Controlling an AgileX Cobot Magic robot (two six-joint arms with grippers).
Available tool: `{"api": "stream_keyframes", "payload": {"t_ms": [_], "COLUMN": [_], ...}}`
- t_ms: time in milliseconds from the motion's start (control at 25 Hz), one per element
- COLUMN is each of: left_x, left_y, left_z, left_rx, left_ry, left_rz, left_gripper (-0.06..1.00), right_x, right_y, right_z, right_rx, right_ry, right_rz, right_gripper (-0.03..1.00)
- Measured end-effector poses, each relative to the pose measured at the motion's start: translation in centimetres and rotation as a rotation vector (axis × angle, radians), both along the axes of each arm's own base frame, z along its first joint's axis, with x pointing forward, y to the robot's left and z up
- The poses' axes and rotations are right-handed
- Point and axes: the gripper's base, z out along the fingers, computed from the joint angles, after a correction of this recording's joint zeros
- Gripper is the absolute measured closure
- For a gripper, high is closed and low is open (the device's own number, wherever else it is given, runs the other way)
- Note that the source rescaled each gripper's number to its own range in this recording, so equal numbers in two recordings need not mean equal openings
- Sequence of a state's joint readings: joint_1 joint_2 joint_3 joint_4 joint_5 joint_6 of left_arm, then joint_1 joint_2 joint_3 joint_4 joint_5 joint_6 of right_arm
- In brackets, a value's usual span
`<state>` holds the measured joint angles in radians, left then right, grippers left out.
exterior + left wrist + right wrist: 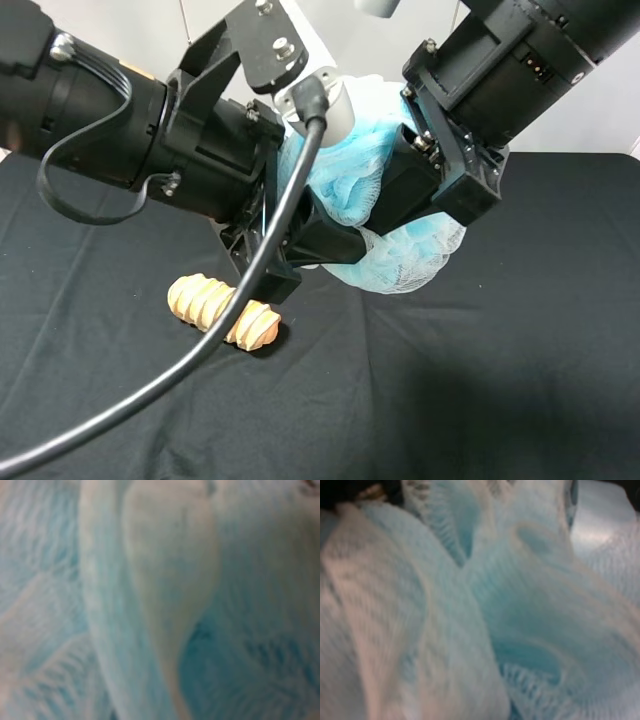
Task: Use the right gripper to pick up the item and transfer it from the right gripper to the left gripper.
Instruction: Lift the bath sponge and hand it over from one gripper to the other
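Light-blue ruffled mesh bath pouf (345, 178) hangs in the air between both tools, above the black-clothed table (500, 390). The all-black right tool (395, 200) is clamped on it, and the black left tool (320, 228) with a silver-white cylinder presses into its other side; whether that one grips I cannot tell. The left should probably bunch deep mesh firmly before the right lets go, as loose ruffles may slip.

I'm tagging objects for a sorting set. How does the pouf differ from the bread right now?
The pouf is light-blue ruffled mesh; the bread is tan with ridges. The pouf looks bigger and roundish; the bread is a smaller, elongated loaf. The pouf is held up off the table; the bread lies on it. Both are over the same black table.
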<state>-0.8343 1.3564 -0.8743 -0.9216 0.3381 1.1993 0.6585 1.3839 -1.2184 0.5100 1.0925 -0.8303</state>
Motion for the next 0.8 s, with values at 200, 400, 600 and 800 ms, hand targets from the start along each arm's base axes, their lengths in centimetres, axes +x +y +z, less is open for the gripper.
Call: {"api": "stream_keyframes", "payload": {"t_ms": [200, 400, 600, 800], "left_x": [0.01, -0.41, -0.51, -0.22], "left_y": [0.01, -0.02, -0.02, -0.09], "left_z": [-0.01, -0.14, -0.23, -0.16], "left_rx": [0.002, 0.013, 0.018, 0.007], "left_ry": [-0.005, 0.018, 0.018, 0.002], "left_rz": [-0.002, -0.038, -0.046, -0.018], "left_gripper": [0.50, 0.50, 0.52, 0.66], "right_x": [0.01, 0.33, 0.34, -0.35], "right_y": [-0.01, -0.28, -0.39, -0.63], "right_z": [-0.01, -0.14, -0.22, 0.11], "right_rx": [-0.002, -0.027, -0.041, -0.040], "right_ry": [-0.001, -0.006, 0.008, 0.051], "right_rz": [0.000, -0.047, -0.071, -0.064], "right_gripper": [0.97, 0.15, 0.00, -0.03]}}
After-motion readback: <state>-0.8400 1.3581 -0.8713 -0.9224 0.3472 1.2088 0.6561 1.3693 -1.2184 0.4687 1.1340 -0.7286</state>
